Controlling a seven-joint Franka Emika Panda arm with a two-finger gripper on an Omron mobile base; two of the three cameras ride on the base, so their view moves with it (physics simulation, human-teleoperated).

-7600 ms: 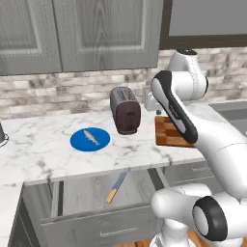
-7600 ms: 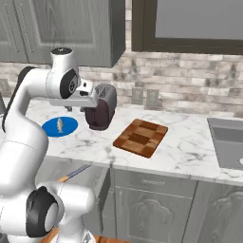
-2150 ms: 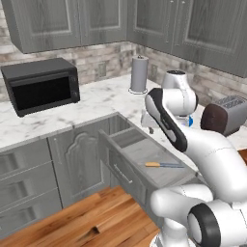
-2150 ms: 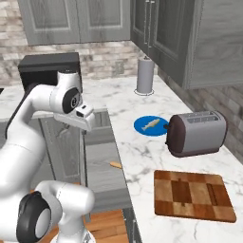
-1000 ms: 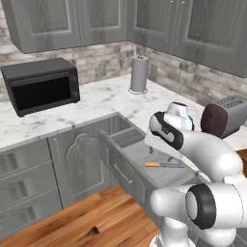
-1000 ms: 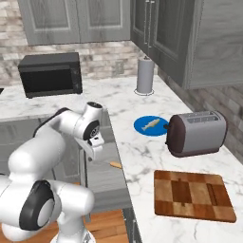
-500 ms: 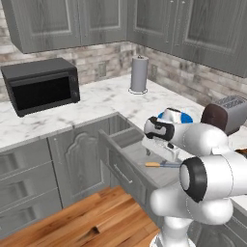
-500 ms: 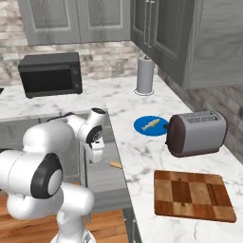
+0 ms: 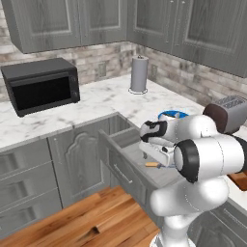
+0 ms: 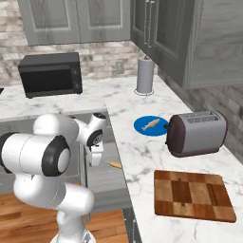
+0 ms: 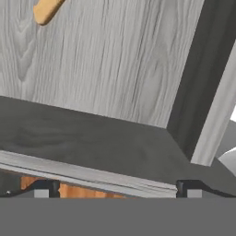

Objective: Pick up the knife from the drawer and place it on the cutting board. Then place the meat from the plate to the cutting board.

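The knife [image 11: 47,9] lies on the floor of the open drawer [image 9: 126,143], only its orange-tan handle end showing beside the arm, and over the last second the arm has shifted a little toward the front of the drawer until the pincer [image 10: 95,159] hangs above its front edge, near the handle but not touching it. Its fingers are spread wide with nothing between them, so I'd say the reach is nearly done and the grab not yet started, while the cutting board [image 10: 192,195] lies bare and the meat [image 10: 151,124] rests on the blue plate [image 10: 141,127]
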